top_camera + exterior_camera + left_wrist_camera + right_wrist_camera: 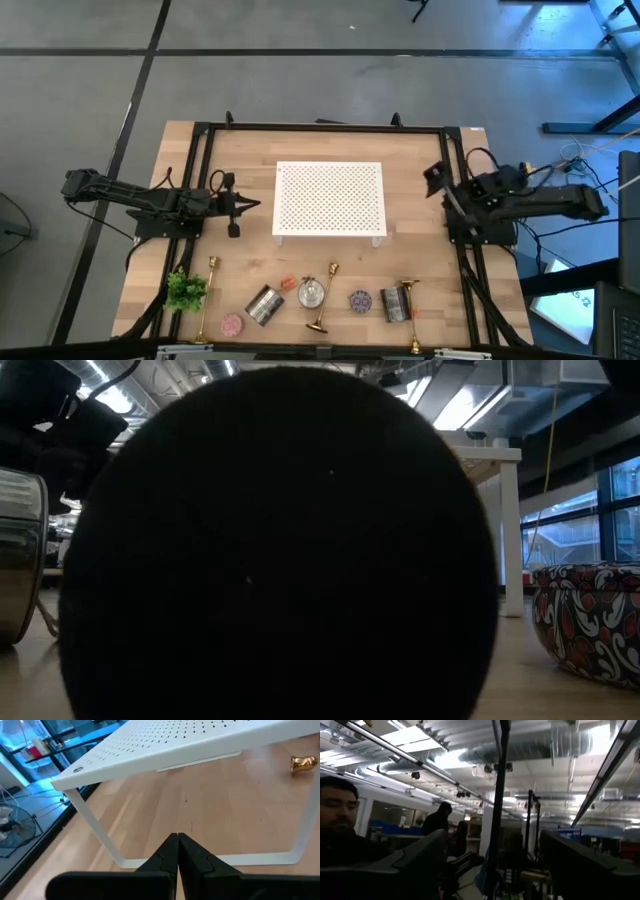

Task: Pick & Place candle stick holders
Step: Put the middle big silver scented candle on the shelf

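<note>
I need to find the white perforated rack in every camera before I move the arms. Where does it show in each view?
High view: white perforated rack at table centre, between the two arms.
Low view: partly in it, at upper right; a dark round shape blocks most of the picture.
Left wrist view: rack fills the upper part, beyond the shut left gripper.
Right wrist view: not in it; it shows the room and ceiling.
Shared landmark: the rack's leg, on the side facing the left arm.

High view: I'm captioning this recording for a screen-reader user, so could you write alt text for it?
Seen from above, a wooden table holds a white perforated rack at its centre, with gold candle stick holders, silver tins and a small green plant along the near edge. The shut left gripper points at the rack; the right gripper moves, open, at the right.
</note>
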